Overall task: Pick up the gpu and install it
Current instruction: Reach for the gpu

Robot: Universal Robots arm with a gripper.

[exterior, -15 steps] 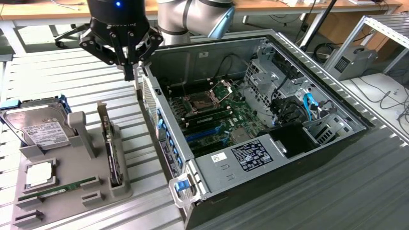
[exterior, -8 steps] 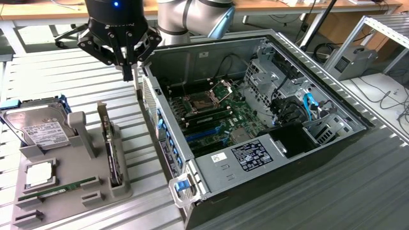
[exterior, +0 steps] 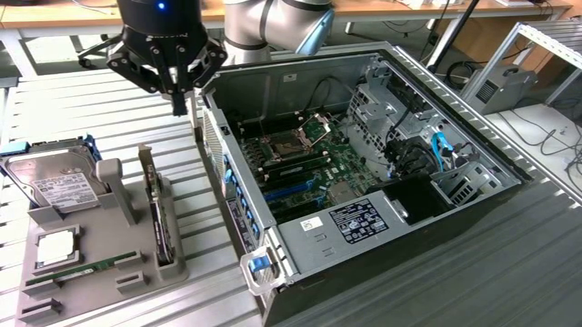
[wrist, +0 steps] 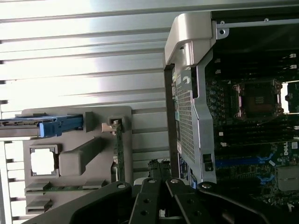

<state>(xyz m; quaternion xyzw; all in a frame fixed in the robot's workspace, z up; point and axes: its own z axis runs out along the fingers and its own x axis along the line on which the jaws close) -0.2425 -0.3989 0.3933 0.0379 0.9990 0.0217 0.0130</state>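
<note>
The gripper [exterior: 179,103] hangs above the slatted metal surface [exterior: 82,109] with its fingers pressed together and nothing between them. It is beside the far corner of the open computer case [exterior: 238,146]. The gpu [exterior: 162,218] is well apart from it, standing on its long edge in a slot of the grey holder [exterior: 100,286], with its metal bracket at the end nearer the gripper.

A tall grey post [exterior: 118,189] of the holder rises just beside the gpu on the exterior view's left. Beyond the post a hard drive [exterior: 53,182] leans in a blue carrier. A processor chip [exterior: 56,246] lies flat in another pocket of the holder, and a RAM stick [exterior: 84,268] stands on its long edge in slots.

On the exterior view's right, the case's perforated wall stands close to the holder, with a narrow strip of surface between them. The space over the gpu's upper edge is open. Inside the case the motherboard [exterior: 309,163] lies exposed, and cables and drive cages crowd its far side.
</note>
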